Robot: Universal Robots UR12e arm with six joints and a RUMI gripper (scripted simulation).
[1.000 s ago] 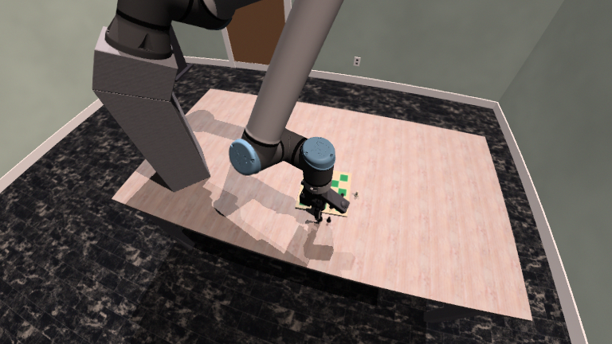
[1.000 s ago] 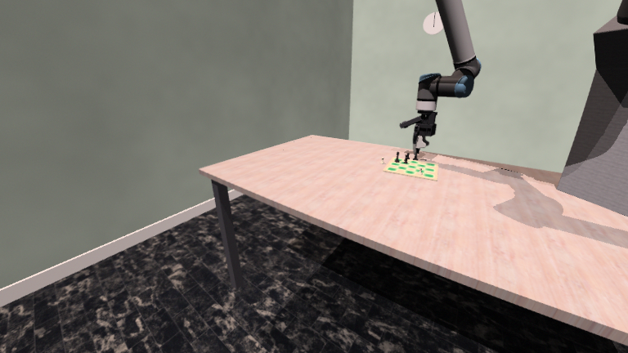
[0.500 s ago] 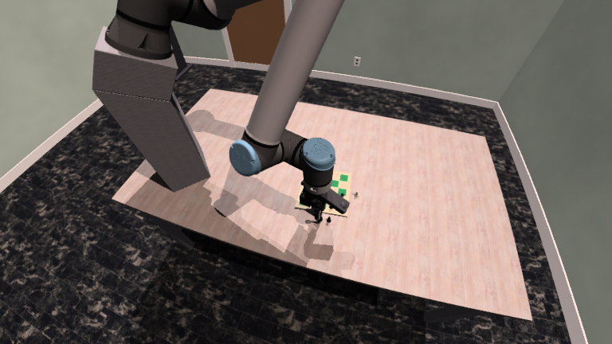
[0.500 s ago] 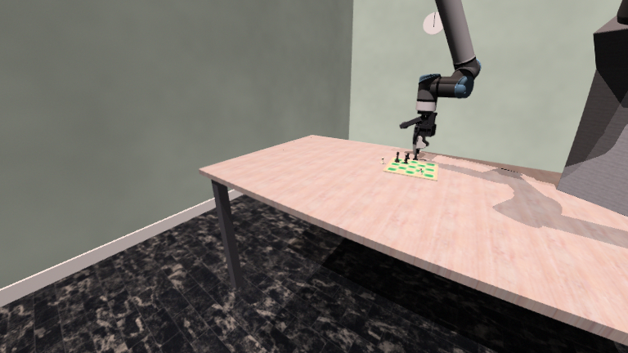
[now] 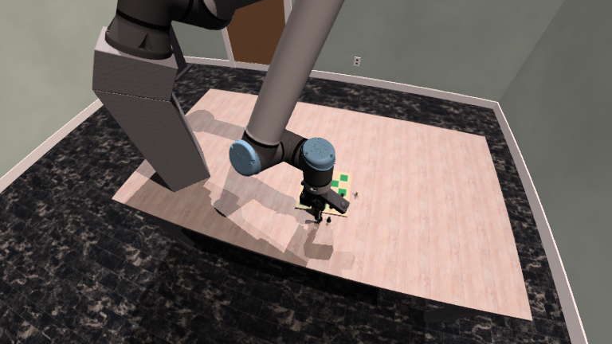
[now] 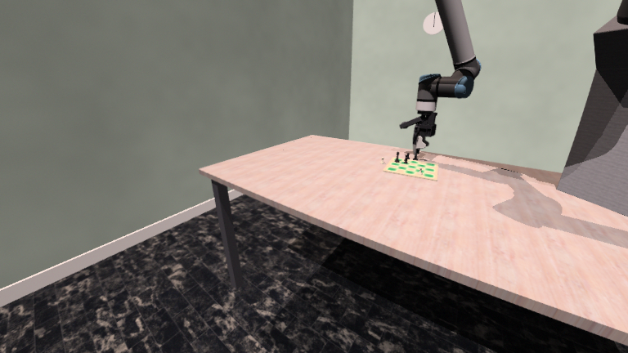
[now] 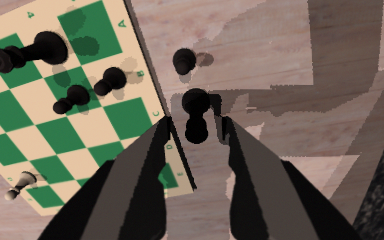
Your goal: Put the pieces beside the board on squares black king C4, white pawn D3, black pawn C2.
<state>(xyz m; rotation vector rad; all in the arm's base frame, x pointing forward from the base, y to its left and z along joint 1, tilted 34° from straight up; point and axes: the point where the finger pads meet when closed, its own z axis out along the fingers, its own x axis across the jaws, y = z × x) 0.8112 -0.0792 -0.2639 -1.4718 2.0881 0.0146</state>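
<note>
The claw [image 7: 196, 131] is hanging partly open, holding nothing, its fingers flanking the black king [image 7: 195, 114] on the desk [image 7: 280, 60].

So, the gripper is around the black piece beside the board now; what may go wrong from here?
1. The gripper is open only a little, with small gaps around the tall black piece. A slight offset could tip it over.
2. One of the fingers lies over the edge of the board; going lower, it may hit and shift the board.
3. The small black piece stands close by and may be knocked.
</note>
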